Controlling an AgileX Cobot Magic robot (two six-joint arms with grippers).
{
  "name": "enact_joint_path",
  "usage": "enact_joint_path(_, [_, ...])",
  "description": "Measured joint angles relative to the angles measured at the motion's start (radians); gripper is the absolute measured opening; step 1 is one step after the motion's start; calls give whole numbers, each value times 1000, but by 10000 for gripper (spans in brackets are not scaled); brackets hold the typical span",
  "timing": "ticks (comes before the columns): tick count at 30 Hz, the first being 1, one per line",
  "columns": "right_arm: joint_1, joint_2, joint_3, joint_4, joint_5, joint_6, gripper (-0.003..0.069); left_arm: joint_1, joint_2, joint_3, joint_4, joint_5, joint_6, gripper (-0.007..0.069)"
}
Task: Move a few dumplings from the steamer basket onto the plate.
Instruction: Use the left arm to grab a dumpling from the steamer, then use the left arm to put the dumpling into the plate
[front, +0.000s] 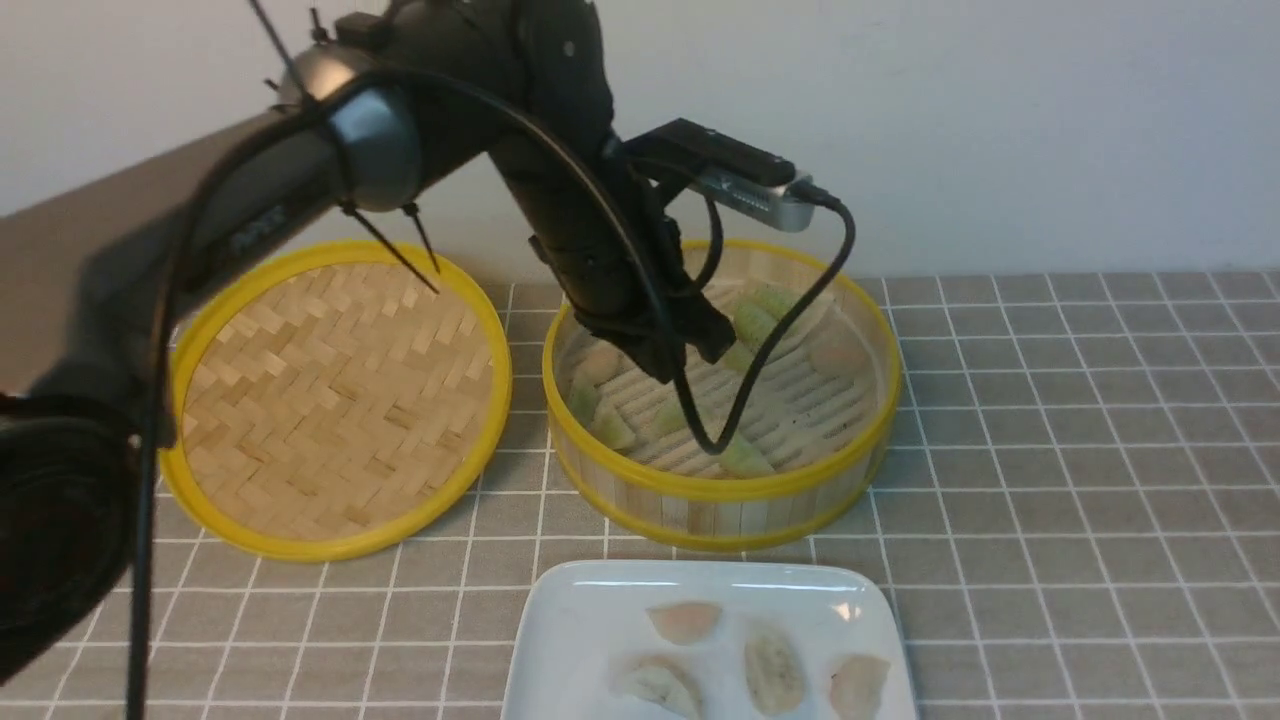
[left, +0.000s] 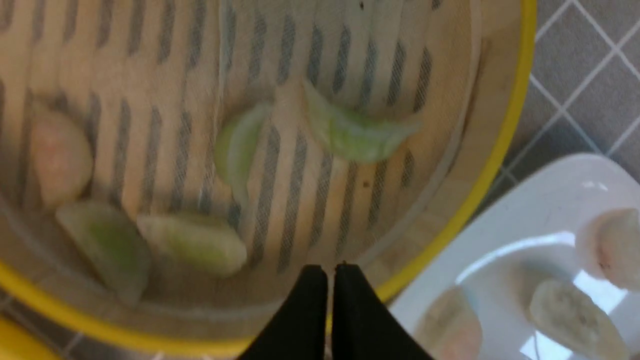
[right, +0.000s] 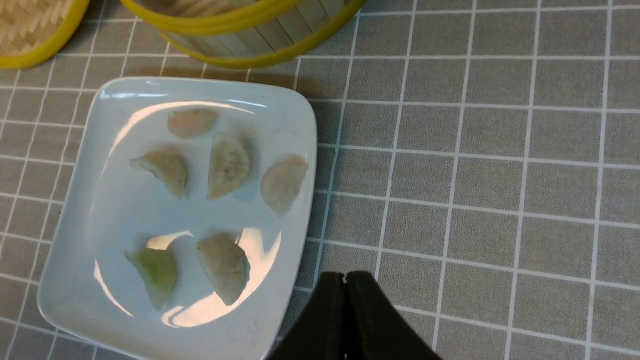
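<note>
In the front view, the steamer basket (front: 720, 515) stands at the far middle, its slatted floor scattered with dumplings (front: 745, 455); the left gripper (front: 690, 370) is above its left part. The bamboo lid (front: 330, 400), flat herringbone weave inside a yellow rim, lies to the basket's left. Nearer than the basket is the plate (front: 560, 620), glossy white with rounded corners, carrying more dumplings.

In the left wrist view, the left gripper (left: 331, 267) is closed, with nothing between its fingertips. In the basket, most dumplings are pale green, slim crescents with a moist sheen; one is pinkish. Dark slots run through the floor. Dumplings on the plate show too.

In the right wrist view, the right gripper (right: 345, 274) is closed and empty, over the grey tablecloth (right: 500, 190) with its white grid, right of the plate. Six dumplings lie on the plate: one vivid green, two pinkish, the rest whitish or beige, translucent and plump.
</note>
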Motion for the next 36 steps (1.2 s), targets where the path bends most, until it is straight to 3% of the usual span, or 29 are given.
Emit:
enact_joint_path(7, [1,24,-9,17,0,-21,-13,-13,162,-128,69,-23,14,209])
enact_joint_path(8, [1,23,-9,20,0,-22,-13,-14,190,-142,95,-28,15,279])
enact_joint_path(11, [1,23,-9,20,0,-22,-13,-15,232,-148,116,-47,15,397])
enact_joint_path(15, [1,23,-9,24,0,-22,-13,-15,267,-153,122,-86,15,452])
enact_joint_path(22, [1,23,-10,35,0,-23,-13,-15,294,-161,144,-112,-6,380])
enact_joint_path(23, [1,23,-10,35,1,-26,-13,-16,296,-163,148,-107,-25,312])
enact_joint_path(24, [1,23,-10,35,1,-26,-13,-16,297,-163,148,-106,-29,293])
enact_joint_path(26, [1,23,-10,35,3,-36,-13,-17,296,-174,153,-84,-76,133])
enact_joint_path(36, [1,23,-10,50,10,-48,-13,-17,179,-361,147,57,-138,125])
